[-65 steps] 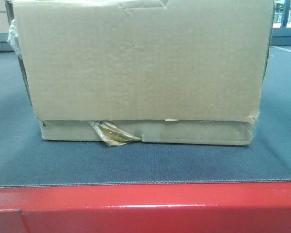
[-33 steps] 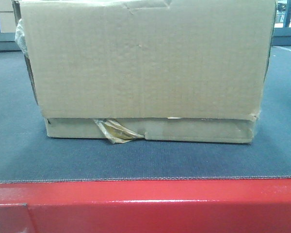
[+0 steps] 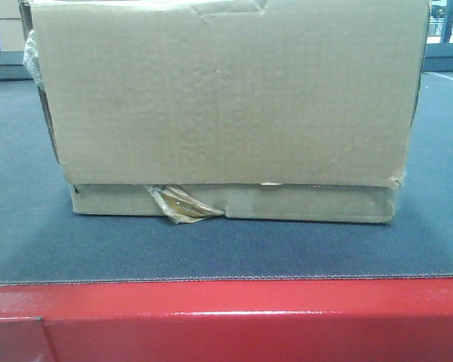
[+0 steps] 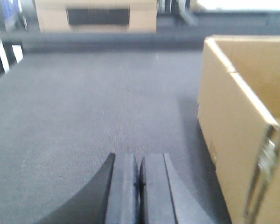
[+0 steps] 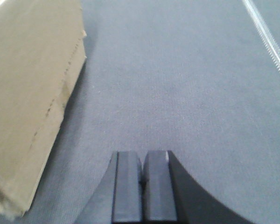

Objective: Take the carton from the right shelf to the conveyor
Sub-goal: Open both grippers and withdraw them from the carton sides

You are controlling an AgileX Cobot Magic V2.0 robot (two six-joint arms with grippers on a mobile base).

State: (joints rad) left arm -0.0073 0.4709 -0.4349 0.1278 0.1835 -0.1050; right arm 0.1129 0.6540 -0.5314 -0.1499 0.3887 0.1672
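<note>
The wide brown carton (image 3: 226,98) rests flat on the conveyor's dark grey belt (image 3: 234,253), behind the red frame (image 3: 234,320); torn tape (image 3: 180,205) hangs from its bottom flap. My left gripper (image 4: 139,161) is shut and empty over the belt (image 4: 98,107), with the carton's left wall (image 4: 238,135) a little to its right, not touching. Likewise shut and holding nothing, my right gripper (image 5: 143,158) hovers over the belt (image 5: 186,88), and the carton's right side (image 5: 28,93) lies apart on its left. Neither gripper shows in the front view.
Another cardboard box (image 4: 95,16) with a dark label stands beyond the belt's far edge in the left wrist view. A pale toothed strip (image 5: 270,44) runs along the belt at the right of the right wrist view. Shelving shows faintly at the back corners (image 3: 447,19).
Over the last second the carton shifted slightly right in the front view and a bolted red plate came into sight at lower left; since half a second ago nothing moved.
</note>
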